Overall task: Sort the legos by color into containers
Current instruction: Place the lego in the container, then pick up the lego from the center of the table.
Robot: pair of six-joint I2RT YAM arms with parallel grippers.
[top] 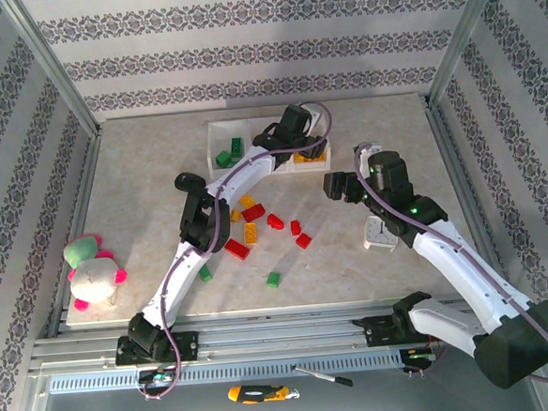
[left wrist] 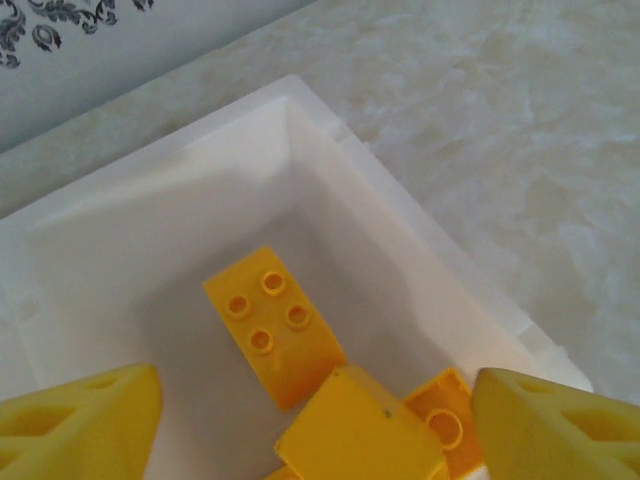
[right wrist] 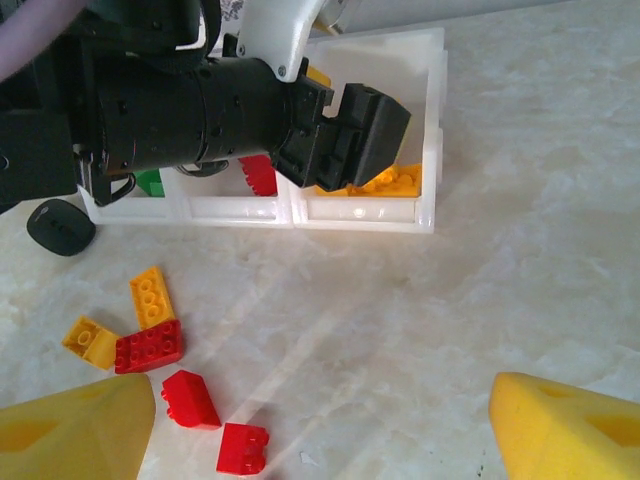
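The white three-compartment tray [top: 220,132] stands at the table's far middle. My left gripper [top: 300,140] hangs open over its right compartment [left wrist: 330,190]; below its yellow fingers [left wrist: 85,425] lie three yellow bricks, one studs-up [left wrist: 272,322], one smooth-faced [left wrist: 360,430]. Green bricks [top: 228,154] fill the left compartment, and a red brick [right wrist: 260,175] lies in the middle one. My right gripper [right wrist: 320,440] is open over bare table in front of the tray [right wrist: 360,215]. Loose red bricks [right wrist: 190,398], yellow bricks [right wrist: 152,297] and green bricks [top: 274,280] are scattered mid-table.
A black oval object [top: 189,181] sits left of the tray, by the left arm. A pink-green plush toy [top: 92,273] lies at the left edge. A small white object [top: 381,234] rests under the right arm. Patterned walls enclose the table.
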